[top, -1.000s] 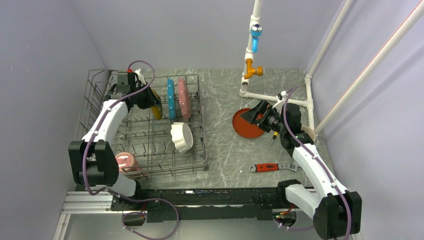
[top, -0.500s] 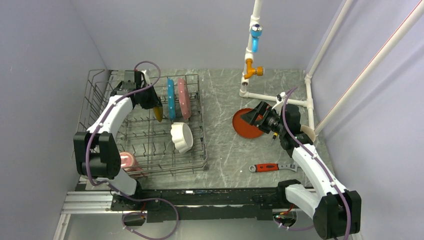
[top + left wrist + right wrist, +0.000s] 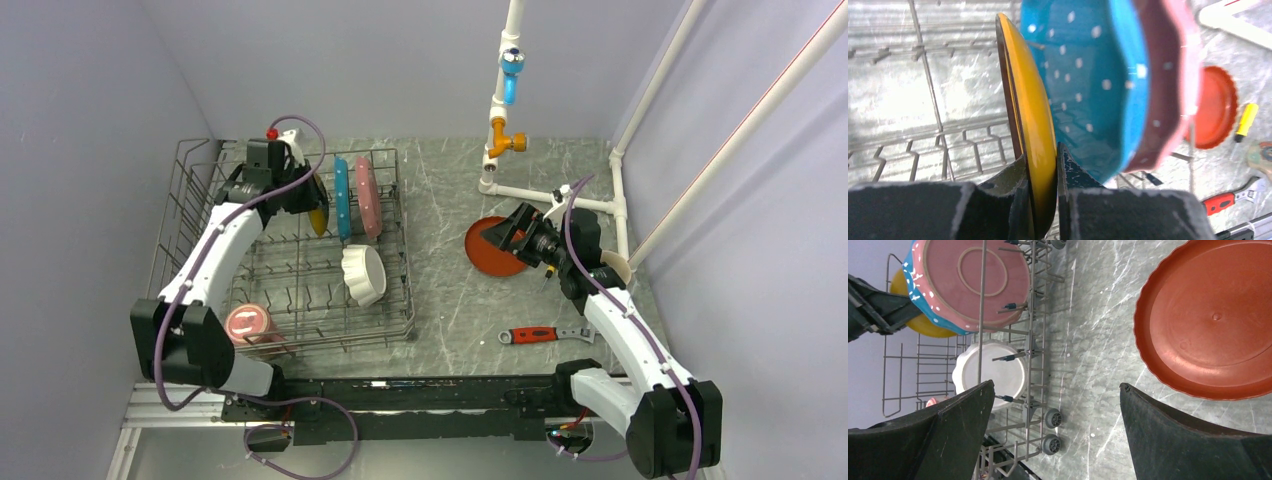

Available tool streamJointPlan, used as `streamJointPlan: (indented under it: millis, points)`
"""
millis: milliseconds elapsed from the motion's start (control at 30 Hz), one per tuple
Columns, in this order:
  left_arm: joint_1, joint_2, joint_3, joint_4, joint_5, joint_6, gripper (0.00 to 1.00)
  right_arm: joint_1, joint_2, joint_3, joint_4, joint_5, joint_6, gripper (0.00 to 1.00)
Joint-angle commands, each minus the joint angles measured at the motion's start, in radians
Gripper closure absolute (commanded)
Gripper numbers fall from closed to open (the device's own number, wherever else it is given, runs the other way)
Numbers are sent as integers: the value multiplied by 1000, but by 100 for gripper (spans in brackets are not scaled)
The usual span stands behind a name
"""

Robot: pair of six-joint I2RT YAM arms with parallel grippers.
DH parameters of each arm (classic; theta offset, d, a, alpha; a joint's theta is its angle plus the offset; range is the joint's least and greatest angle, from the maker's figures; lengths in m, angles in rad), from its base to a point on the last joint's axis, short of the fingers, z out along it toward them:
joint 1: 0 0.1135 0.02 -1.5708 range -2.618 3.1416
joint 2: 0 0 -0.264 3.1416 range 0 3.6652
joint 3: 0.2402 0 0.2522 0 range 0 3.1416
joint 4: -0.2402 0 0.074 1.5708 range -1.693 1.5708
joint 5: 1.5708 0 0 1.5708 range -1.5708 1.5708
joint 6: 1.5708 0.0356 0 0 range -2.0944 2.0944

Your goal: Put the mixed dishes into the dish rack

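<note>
My left gripper (image 3: pixel 300 196) (image 3: pixel 1042 152) is shut on the rim of a yellow plate with a brown back (image 3: pixel 318 208) (image 3: pixel 1030 100). It holds the plate upright at the back of the grey wire dish rack (image 3: pixel 408 300), just left of the blue plate (image 3: pixel 342 197) (image 3: pixel 1088 85) and the pink plate (image 3: pixel 368 197) (image 3: pixel 978 280). A white scalloped bowl (image 3: pixel 365 273) (image 3: pixel 990 371) stands on edge lower in the rack, and a pink mug (image 3: pixel 248 325) sits at its near left corner. My right gripper (image 3: pixel 508 232) (image 3: pixel 1056 385) is open over the table beside a red scalloped plate (image 3: pixel 490 250) (image 3: pixel 1208 320).
A red-handled wrench (image 3: pixel 540 334) lies on the table near the right arm, and a yellow screwdriver (image 3: pixel 1246 120) lies by the red plate. A cream cup (image 3: pixel 619 268) sits behind the right arm. White pipework (image 3: pixel 540 192) runs along the back right.
The left arm has shifted, but its gripper has kept the yellow plate in nearly the same place in the rack. The right arm has not moved.
</note>
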Motion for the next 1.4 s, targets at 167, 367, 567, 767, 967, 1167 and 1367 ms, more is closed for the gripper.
streamJointPlan:
  millis: [167,367,567,767,967,1167,1367]
  points:
    - [-8,-4,26,102,110,16,100,-2,22,14,51,-21,8,4]
    - [-5,27,55,75,74,22,100,0,39,11,63,-26,9,4]
    - [23,-23,46,98,101,23,100,1,53,6,70,-32,11,4]
    - [40,-113,-1,150,88,20,100,0,58,10,67,-28,6,4]
    - [49,-81,7,130,105,20,100,1,74,19,70,-32,9,4]
    - [50,-33,13,124,102,25,100,1,55,11,60,-23,-1,4]
    - [52,25,34,107,93,32,100,0,32,4,63,-25,4,3]
